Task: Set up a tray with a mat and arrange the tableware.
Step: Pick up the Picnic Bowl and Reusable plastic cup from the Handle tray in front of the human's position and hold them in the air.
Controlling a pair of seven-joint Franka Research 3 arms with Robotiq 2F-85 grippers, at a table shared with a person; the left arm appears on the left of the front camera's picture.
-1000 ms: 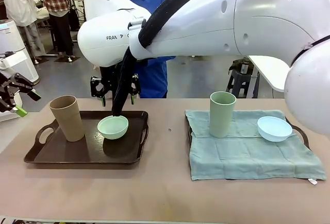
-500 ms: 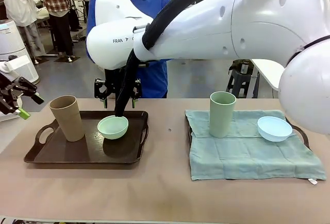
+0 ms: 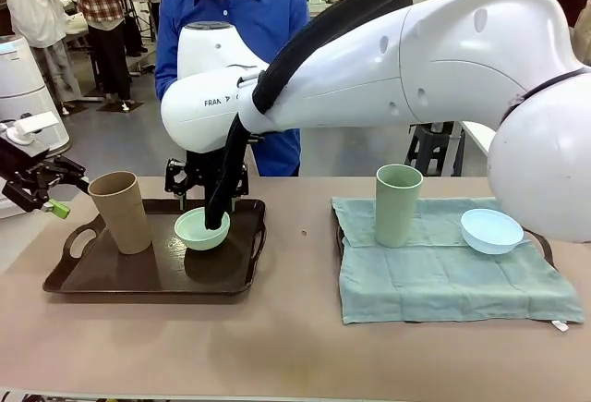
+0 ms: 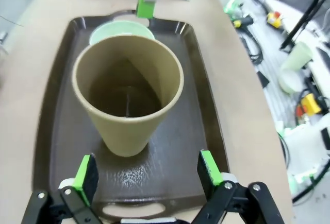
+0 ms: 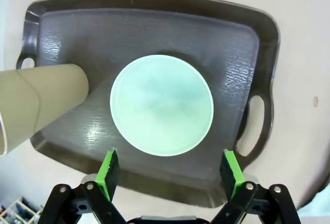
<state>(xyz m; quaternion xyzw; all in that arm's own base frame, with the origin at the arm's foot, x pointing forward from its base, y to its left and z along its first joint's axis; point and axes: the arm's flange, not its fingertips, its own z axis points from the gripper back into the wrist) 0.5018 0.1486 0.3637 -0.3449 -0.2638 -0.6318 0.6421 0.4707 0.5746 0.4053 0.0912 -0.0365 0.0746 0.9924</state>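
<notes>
Since a second ago: my right gripper [image 3: 205,194] has dropped lower behind the mint bowl [image 3: 199,228], and my left gripper [image 3: 69,192] has edged toward the tan cup [image 3: 120,213].
Front view adds: the sage cup [image 3: 398,203] and pale blue bowl [image 3: 490,230] stand on the teal mat [image 3: 443,277], well apart from the dark tray [image 3: 138,277].
Wrist views add: the cup is empty and the bowl sits mid-tray.
Left jaws: spread wide, empty, near the cup.
Right jaws: spread wide above the bowl, gripping nothing.
</notes>
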